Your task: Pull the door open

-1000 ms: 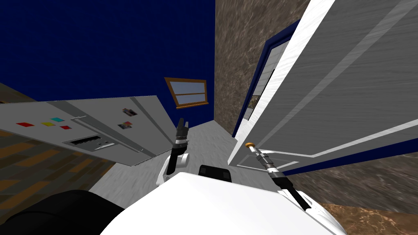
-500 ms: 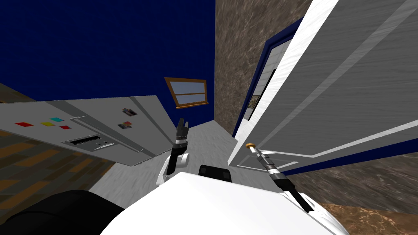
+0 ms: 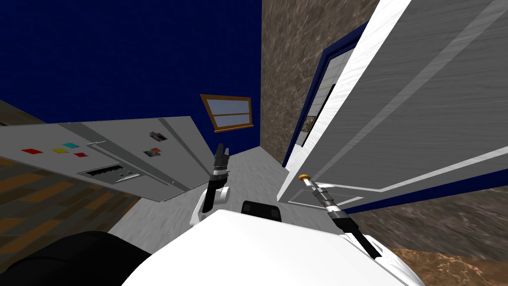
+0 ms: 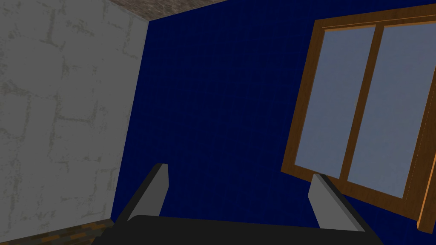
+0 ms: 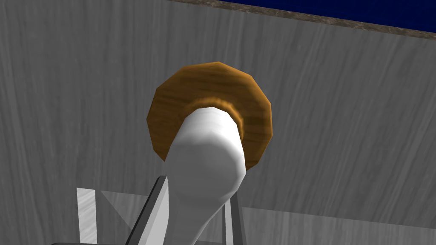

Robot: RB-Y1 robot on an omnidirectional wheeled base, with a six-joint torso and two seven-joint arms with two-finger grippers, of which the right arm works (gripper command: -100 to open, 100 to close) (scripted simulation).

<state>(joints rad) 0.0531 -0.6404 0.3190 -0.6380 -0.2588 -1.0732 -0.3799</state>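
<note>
A grey panelled door [image 3: 412, 109] with a white edge stands ajar on my right, swung out of its blue frame. Its white handle [image 5: 206, 157] springs from a round brown plate [image 5: 251, 110] on the grey door face [image 5: 340, 127]. My right gripper [image 5: 196, 212] is shut on the white handle, one finger pressed to each side. In the head view the right arm reaches up to the brown plate [image 3: 303, 176] at the door's edge. My left gripper [image 3: 222, 150] is raised in front of me, open and holding nothing, its fingers [image 4: 153, 191] wide apart.
A grey fridge [image 3: 109, 154] with coloured magnets and a dispenser stands on my left. Ahead, a grey floor strip [image 3: 248, 169] runs to a blue wall with a wood-framed window [image 3: 229, 113]. A brown stone wall [image 3: 297, 59] flanks the doorway.
The door has swung a little further out with my right gripper on its handle. The left arm has not moved.
</note>
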